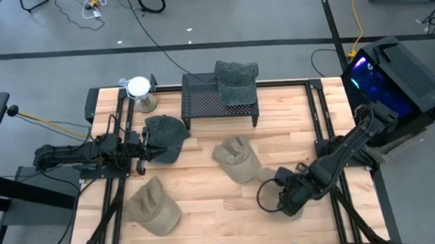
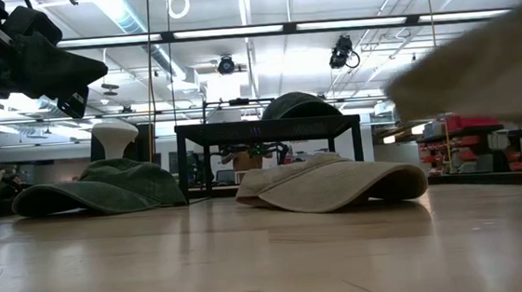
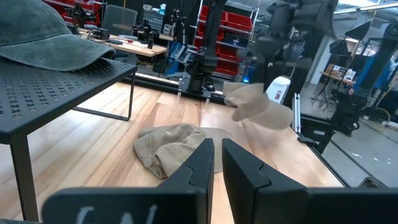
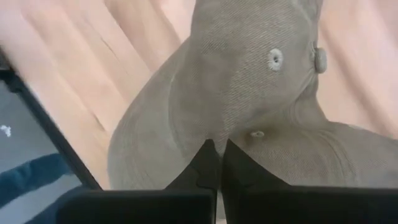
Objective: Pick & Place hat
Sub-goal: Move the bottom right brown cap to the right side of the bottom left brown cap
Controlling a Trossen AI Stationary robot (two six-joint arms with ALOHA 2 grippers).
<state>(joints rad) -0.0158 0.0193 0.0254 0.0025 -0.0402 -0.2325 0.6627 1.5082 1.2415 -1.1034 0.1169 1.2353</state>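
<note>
Tan hat (image 4: 249, 106) pinched in right gripper (image 4: 216, 163), jaws shut on its fabric, lifted for carrying. Rack (image 1: 201, 100) lies well beyond it. Left gripper (image 3: 214, 163) nearly shut, empty, waiting by green hat (image 1: 165, 135).

Other things around the table
A white cup (image 1: 138, 87) stands at the back. A black box (image 1: 398, 73) with blue lights sits off the table's right side.

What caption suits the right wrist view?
Right pincer shut on a tan fabric cap above the light wooden table.
</note>
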